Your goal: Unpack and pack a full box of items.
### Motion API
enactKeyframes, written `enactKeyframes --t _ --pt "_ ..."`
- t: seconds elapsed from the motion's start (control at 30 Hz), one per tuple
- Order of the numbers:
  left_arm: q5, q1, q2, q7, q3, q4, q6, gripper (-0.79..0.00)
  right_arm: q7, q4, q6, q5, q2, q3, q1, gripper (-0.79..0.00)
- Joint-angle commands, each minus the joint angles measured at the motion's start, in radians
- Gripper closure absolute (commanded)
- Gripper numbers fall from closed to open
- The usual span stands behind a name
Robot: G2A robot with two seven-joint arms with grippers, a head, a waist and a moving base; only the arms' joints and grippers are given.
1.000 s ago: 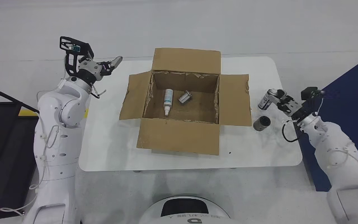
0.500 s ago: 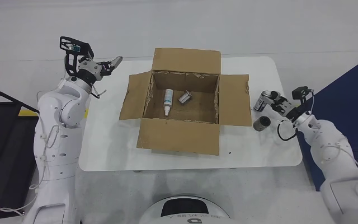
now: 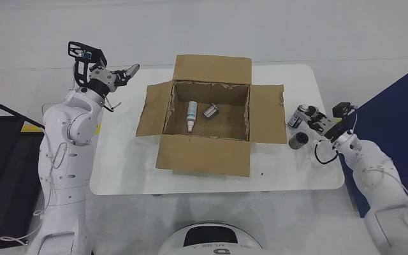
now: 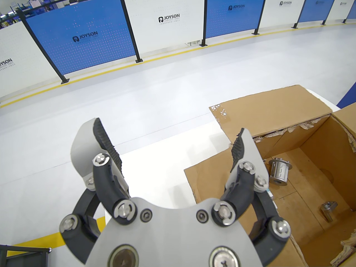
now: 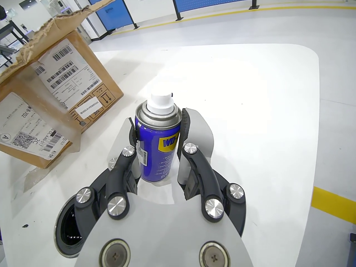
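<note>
Right wrist view: right claw (image 5: 158, 119) is letting go of a blue spray can (image 5: 159, 151) between its fingers (image 5: 185, 129), near the cardboard box (image 5: 55, 90); left claw (image 4: 169, 129) hangs wide open.

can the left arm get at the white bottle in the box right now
Probably yes. The left arm hangs beside the box with its jaws open and empty; the flaps are folded out and nothing covers the white bottle.

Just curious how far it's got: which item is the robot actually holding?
None now; the right arm's jaws are letting go of the blue spray can beside the box. The white bottle and metal part lie loose inside it.
</note>
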State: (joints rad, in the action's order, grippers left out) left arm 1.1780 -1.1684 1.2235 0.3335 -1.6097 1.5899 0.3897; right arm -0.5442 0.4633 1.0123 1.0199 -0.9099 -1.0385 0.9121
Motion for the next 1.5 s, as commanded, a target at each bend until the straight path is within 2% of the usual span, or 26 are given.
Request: enactKeyframes --t 0.0,0.2,0.5,0.57,0.63,0.67,0.7,0.8,1.0,1.1,1.23,1.4,1.47 --pt "0.000 0.000 0.000 0.000 0.000 0.000 0.000 -0.785 -0.010 0.004 0.000 0.005 0.003 0.004 0.002 -0.283" --pt "0.000 0.000 0.000 0.000 0.000 0.000 0.000 -0.785 -0.050 0.024 0.000 0.021 0.013 0.014 0.014 -0.363" --pt "0.000 0.000 0.000 0.000 0.000 0.000 0.000 -0.785 -0.123 0.054 0.000 0.032 0.029 0.025 0.032 -0.391" --pt "0.000 0.000 0.000 0.000 0.000 0.000 0.000 -0.785 -0.163 0.074 0.000 0.040 0.037 0.027 0.041 -0.456" --pt "0.000 0.000 0.000 0.000 0.000 0.000 0.000 -0.785 -0.208 0.094 0.000 0.052 0.048 0.027 0.049 -0.600" --pt "0.000 0.000 0.000 0.000 0.000 0.000 0.000 -0.785 -0.228 0.105 0.000 0.059 0.054 0.028 0.053 -0.637" --pt "0.000 0.000 0.000 0.000 0.000 0.000 0.000 -0.785 -0.251 0.118 0.000 0.063 0.061 0.029 0.055 -0.723" --pt "0.000 0.000 0.000 0.000 0.000 0.000 0.000 -0.785 -0.264 0.167 0.000 0.058 0.083 0.023 0.060 -0.785" --pt "0.000 0.000 0.000 0.000 0.000 0.000 0.000 -0.785 -0.264 0.345 0.000 -0.006 0.139 -0.001 0.091 -0.785" --pt "0.000 0.000 0.000 0.000 0.000 0.000 0.000 -0.785 -0.224 0.478 0.000 -0.034 0.171 0.008 0.099 -0.785" --pt "0.000 0.000 0.000 0.000 0.000 0.000 0.000 -0.785 -0.063 0.643 0.000 -0.135 0.201 0.035 0.084 -0.785" --pt "0.000 0.000 0.000 0.000 0.000 0.000 0.000 -0.785 0.184 0.808 0.000 -0.338 0.216 0.079 0.055 -0.785" --pt "0.000 0.000 0.000 0.000 0.000 0.000 0.000 -0.785 0.196 0.832 0.000 -0.367 0.216 0.089 0.058 -0.785"
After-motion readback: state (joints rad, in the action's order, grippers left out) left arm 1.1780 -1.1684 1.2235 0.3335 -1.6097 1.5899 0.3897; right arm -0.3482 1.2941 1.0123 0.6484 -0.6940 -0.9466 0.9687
